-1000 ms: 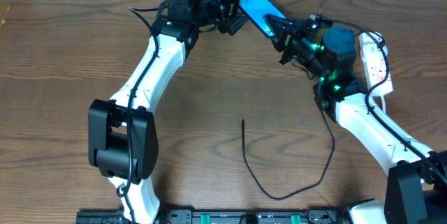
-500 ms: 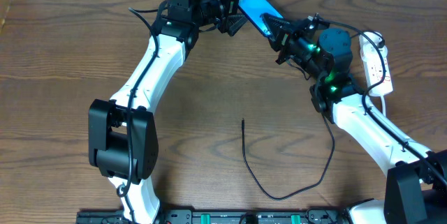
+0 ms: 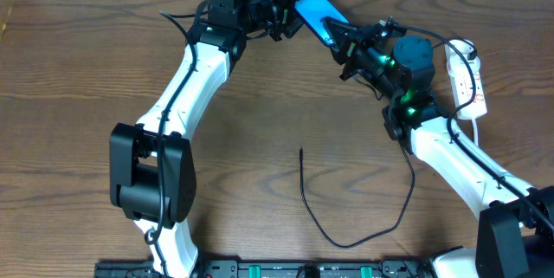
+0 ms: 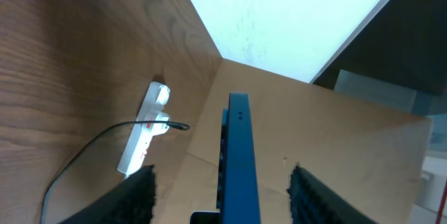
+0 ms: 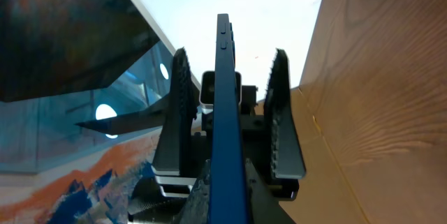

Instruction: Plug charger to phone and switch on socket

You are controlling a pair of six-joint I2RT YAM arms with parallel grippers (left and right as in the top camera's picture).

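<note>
Wooden table (image 3: 86, 96) below; both arms reach toward its far edge. Right gripper (image 3: 340, 38) clamps the phone (image 3: 312, 6) at its near end; left gripper (image 3: 292, 15) straddles the far end, fingers apart.

We see a matt, grained wooden table (image 3: 260, 96), a glossy blue phone (image 3: 313, 7), a smooth white plastic socket (image 3: 467, 74).

The left arm (image 3: 186, 79) and right arm (image 3: 459, 161) stretch forward and inward, wrists nearly meeting. The right gripper (image 3: 339, 37) has its fingers (image 5: 199, 196) pinched tight on the phone (image 5: 223, 112). The left gripper (image 3: 293, 8) faces it with its fingers (image 4: 136, 196) parted, one on each side of the phone, neither touching.
</note>
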